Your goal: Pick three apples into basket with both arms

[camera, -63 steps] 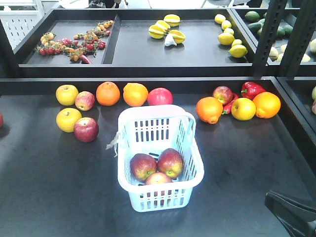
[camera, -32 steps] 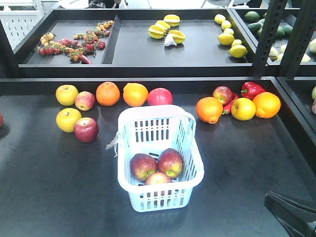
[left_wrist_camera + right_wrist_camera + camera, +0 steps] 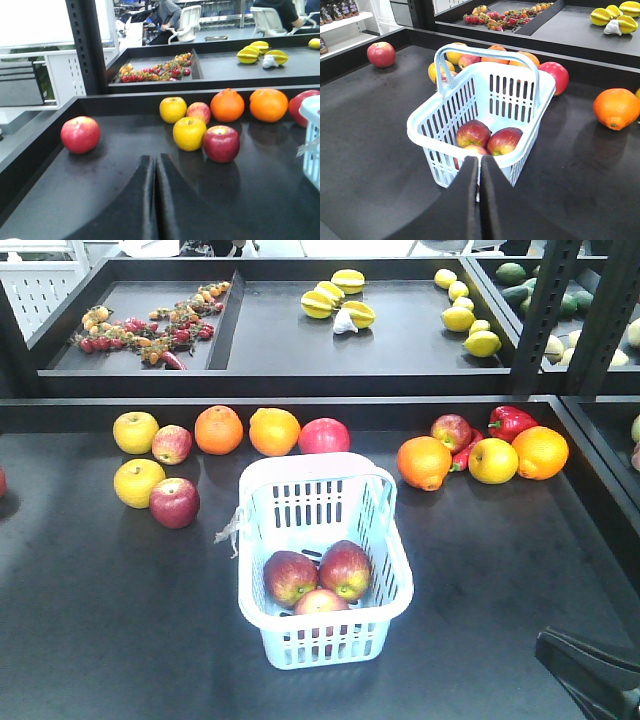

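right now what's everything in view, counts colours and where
basket: one, pale blue-white, centre of table
apples in basket: three, dark red with yellow-green
loose apples: several, red, left and right groups plus one at the far left edge
yellow fruits: three, two left, one right
oranges: four, two behind the basket, two right
red peppers: right group, count unclear
back trays: mixed small produce, striped yellow fruits, lemons
left gripper: black, shut, empty
right gripper: black, shut, over front right of table
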You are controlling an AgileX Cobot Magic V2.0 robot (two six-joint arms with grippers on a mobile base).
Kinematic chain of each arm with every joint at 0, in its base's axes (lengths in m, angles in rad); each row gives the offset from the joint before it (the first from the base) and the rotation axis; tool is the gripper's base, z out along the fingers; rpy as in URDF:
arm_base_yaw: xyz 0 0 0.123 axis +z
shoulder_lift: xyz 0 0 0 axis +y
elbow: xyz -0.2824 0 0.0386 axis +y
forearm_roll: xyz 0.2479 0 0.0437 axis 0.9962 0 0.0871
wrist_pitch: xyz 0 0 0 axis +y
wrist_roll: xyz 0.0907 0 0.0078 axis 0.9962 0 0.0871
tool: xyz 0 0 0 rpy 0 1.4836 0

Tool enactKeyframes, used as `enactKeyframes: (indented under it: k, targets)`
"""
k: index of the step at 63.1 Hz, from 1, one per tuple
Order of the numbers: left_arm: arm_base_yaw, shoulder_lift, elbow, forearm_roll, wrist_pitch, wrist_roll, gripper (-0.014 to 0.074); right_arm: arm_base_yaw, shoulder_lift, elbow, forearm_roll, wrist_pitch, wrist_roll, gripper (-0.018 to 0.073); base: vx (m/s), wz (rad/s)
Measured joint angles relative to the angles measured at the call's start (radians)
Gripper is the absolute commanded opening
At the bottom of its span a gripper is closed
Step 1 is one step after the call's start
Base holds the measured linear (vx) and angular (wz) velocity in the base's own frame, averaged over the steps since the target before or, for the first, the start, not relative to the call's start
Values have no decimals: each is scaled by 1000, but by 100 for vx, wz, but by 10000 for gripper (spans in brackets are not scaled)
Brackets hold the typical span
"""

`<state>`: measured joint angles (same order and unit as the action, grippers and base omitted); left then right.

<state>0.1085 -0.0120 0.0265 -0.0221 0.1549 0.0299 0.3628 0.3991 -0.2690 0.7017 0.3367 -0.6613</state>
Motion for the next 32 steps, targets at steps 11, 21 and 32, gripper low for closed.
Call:
enactKeyframes:
  k: [11, 21, 32]
  targets:
    - [0, 0, 0, -54, -54, 57, -8, 0, 0, 0, 0, 0, 0, -3, 0, 0]
    - [0, 0, 0, -60, -56, 59, -8, 0, 0, 2, 0, 0, 0, -3, 0, 0]
    - [0, 0, 0, -60, -56, 61, -8, 0, 0, 2, 0, 0, 0, -3, 0, 0]
